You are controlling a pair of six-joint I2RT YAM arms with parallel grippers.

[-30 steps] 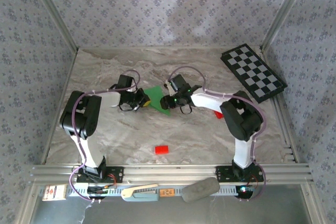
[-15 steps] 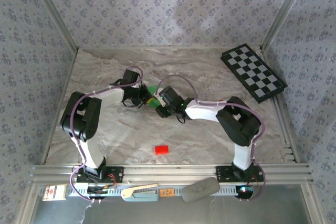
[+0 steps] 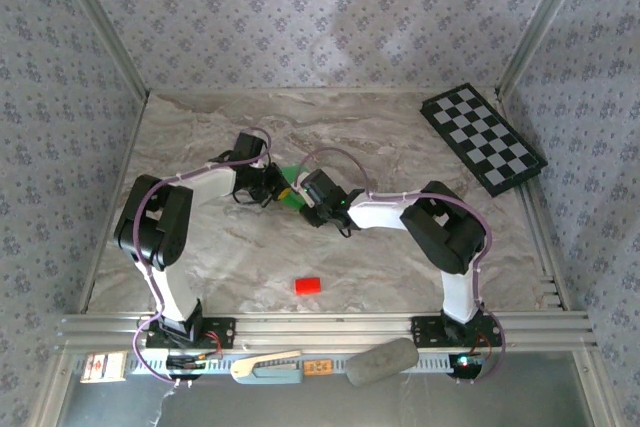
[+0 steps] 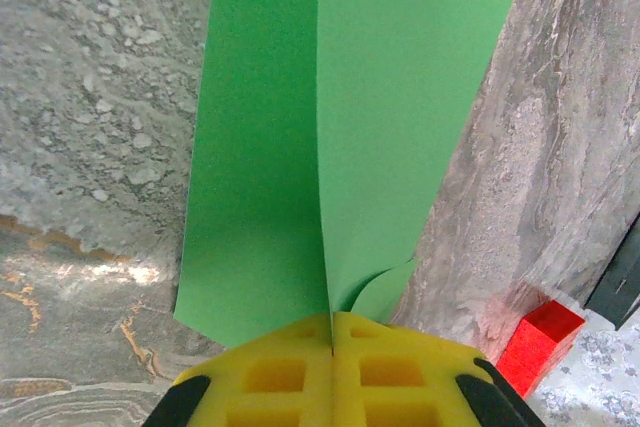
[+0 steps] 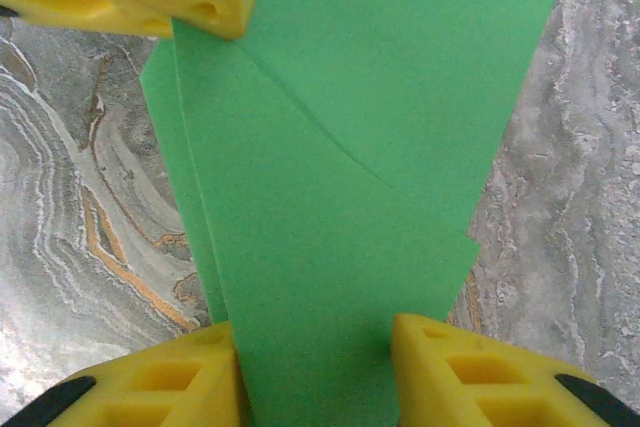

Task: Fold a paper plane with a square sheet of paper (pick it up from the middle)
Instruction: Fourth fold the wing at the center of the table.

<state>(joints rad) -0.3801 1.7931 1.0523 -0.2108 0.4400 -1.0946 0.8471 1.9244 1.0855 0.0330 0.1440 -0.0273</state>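
1. Pads of the left gripper (image 4: 332,335) are pressed together on the sheet of paper (image 4: 330,127), nipping it at a crease. In the left wrist view the green sheet runs from them toward 12 o'clock, with a flap on either side of the crease and a small curl at 2 o'clock of the pinch.
2. Fingers (image 5: 470,382) of the right gripper (image 5: 315,382) stand apart, one on each side of the sheet. The paper passes flat between them, unclamped.
3. In the right wrist view the sheet's long axis runs from 6 to 12 o'clock, crossed by a diagonal crease. The other arm's yellow pad meets the sheet's edge at 11 o'clock.
4. From above, both grippers crowd the sheet near the middle of the table (image 3: 380,147), the left at 9 o'clock of the green and the right at 4 o'clock. Neither arm is clearly nearer.
5. The left pinch looks like the anchor. The coming move likely turns on the right fingers working along that 6-to-12 axis without dragging the sheet out of the pinch.
6. Farther out, a red block (image 3: 307,285) lies at 6 o'clock, well apart, and a checkerboard (image 3: 483,139) lies at 2 o'clock.
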